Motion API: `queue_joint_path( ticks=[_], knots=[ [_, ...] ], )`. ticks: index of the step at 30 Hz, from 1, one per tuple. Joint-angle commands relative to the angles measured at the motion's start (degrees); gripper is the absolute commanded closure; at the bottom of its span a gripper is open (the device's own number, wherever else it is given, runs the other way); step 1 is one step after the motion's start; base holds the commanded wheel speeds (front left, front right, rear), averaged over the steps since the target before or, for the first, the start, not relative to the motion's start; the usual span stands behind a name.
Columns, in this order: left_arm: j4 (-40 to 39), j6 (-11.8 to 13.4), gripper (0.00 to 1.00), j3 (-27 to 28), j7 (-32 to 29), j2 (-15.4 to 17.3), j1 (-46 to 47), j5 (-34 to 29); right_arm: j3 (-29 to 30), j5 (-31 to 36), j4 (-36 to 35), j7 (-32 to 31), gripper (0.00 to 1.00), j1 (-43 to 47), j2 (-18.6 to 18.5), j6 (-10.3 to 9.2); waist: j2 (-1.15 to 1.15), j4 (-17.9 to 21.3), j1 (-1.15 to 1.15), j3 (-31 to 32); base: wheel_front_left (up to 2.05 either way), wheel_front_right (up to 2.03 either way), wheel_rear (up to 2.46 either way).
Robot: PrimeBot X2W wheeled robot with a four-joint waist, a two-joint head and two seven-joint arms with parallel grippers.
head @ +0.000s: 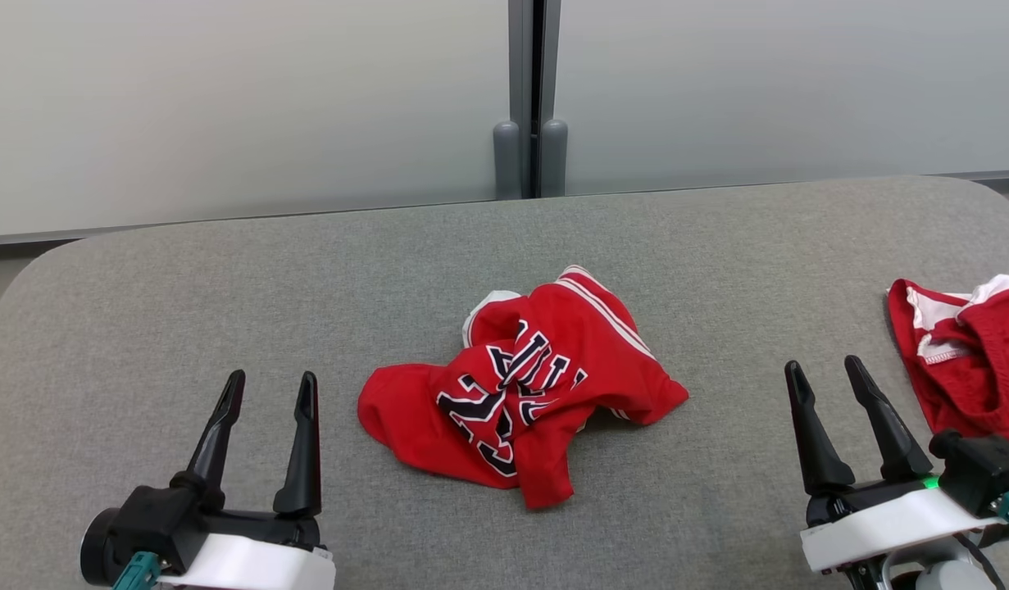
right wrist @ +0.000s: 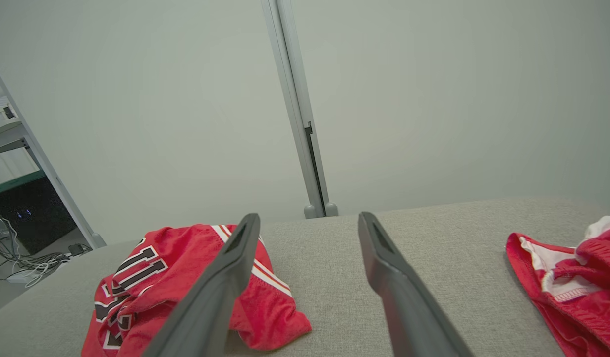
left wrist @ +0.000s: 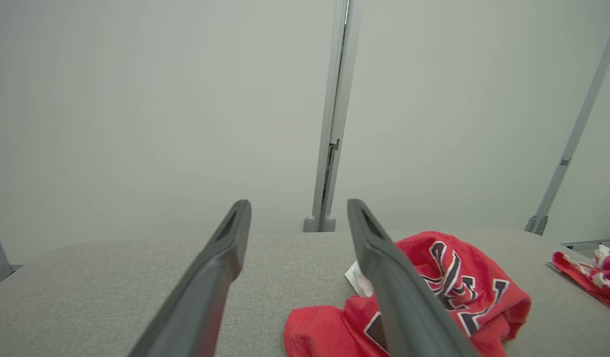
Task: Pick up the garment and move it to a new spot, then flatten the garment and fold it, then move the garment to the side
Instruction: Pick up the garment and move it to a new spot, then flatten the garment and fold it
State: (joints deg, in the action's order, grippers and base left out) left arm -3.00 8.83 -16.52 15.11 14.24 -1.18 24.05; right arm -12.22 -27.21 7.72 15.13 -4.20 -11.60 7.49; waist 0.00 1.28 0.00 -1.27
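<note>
A crumpled red garment (head: 520, 385) with dark, white-edged lettering and white stripes is seen lying near the middle of the grey fabric-covered table (head: 225, 279). It is bunched into a heap, with 1 flap spread toward the left and another drawn toward the near edge.

The left gripper (head: 272, 377) is held at the near left, its 2 dark fingers spread wide apart and pointed toward the far side. Nothing is held between them. The garment lies to its right, near but not touched.

The right gripper (head: 824, 364) is held at the near right, its 2 fingers likewise parted, with nothing between them. The garment lies to its left, well apart from it.

Another red piece of clothing (head: 963, 360) with white trim is bunched at the right edge of the table, just beside the right gripper's body.

Beyond the far edge of the table, pale wall panels (head: 225, 106) are seen, divided by a grey vertical post (head: 530, 82).
</note>
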Motion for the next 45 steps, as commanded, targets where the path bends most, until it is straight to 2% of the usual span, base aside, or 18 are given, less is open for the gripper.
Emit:
queue_joint_path(
  ticks=[1,17,27,36,40,45],
  knots=[
    [0.2,-0.9,0.00,1.0,0.0,-0.5,0.5,-0.9,0.0,0.0,0.0,0.0,0.00,-0.2,-0.6,0.02,0.00,0.1,0.00,-0.1,0.00,0.00,0.00],
    [1.6,-4.8,0.00,4.4,0.0,-4.0,0.0,-3.8,-1.2,-0.7,1.6,0.0,0.00,-0.8,-1.2,0.02,0.00,0.3,0.00,-0.3,0.00,0.00,0.00],
    [2.3,-6.5,0.00,5.9,0.0,-5.5,0.0,-5.1,-4.8,-2.9,4.0,-0.1,0.00,-1.5,-1.9,0.02,0.00,-0.6,0.00,-0.6,0.00,0.00,0.00],
    [3.3,-8.2,0.00,6.0,0.0,-6.9,2.1,-6.0,-17.7,-12.4,10.2,-12.2,0.00,-6.5,-1.8,0.02,0.00,-4.9,0.00,-2.1,0.00,0.00,0.00],
    [3.8,-8.7,0.00,6.2,0.0,-7.3,2.7,-6.3,-19.9,-15.0,14.6,-16.5,0.00,-9.9,-1.5,0.02,0.00,-7.8,0.00,-3.2,0.00,0.00,0.00],
    [4.4,-9.4,0.00,6.4,0.0,-8.2,3.4,-6.7,-20.8,-17.3,19.2,-18.7,0.00,-13.7,-1.2,0.02,0.00,-11.8,0.00,-4.9,0.00,0.00,0.00]
  ],
)
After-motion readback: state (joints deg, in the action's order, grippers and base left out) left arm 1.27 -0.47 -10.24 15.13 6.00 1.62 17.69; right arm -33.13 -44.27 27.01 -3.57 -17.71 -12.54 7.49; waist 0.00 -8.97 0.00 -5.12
